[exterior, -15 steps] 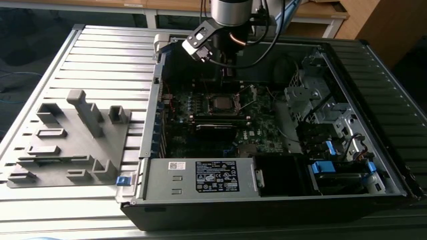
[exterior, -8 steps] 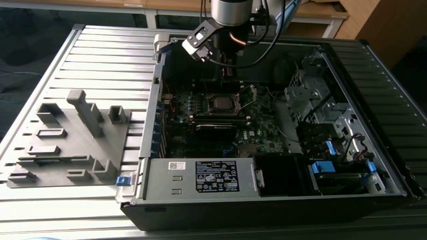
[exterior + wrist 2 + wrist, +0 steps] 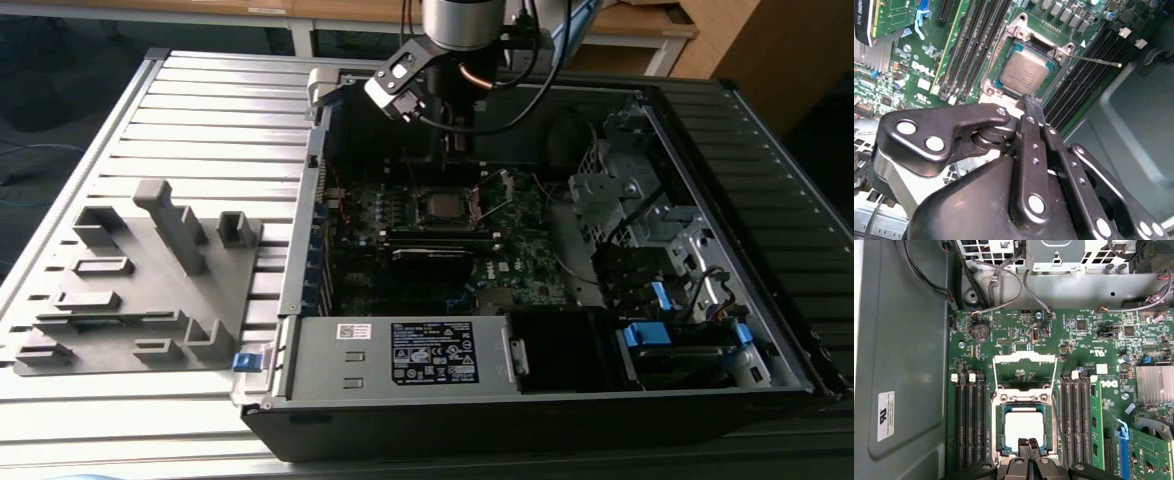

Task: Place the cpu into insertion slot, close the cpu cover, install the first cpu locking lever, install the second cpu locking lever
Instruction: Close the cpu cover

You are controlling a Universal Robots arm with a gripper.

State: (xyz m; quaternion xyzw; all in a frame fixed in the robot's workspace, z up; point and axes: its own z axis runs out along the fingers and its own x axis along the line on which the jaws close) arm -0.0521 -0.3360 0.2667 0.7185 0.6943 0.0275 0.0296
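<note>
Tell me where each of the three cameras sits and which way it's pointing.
Exterior view: off the arm, looking down into the open computer case; the arm and tool show.
First wrist view: on the wrist, facing down at the cpu and open cpu cover; tool shows.
Second wrist view: on the wrist, slanting past the tool toward the cpu.
Shared: all three show the cpu and tool.

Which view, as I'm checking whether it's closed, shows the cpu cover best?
The first wrist view: the cpu cover is open, its frame and window facing the camera. The second wrist view foreshortens it; the exterior view shows it distant.
</note>
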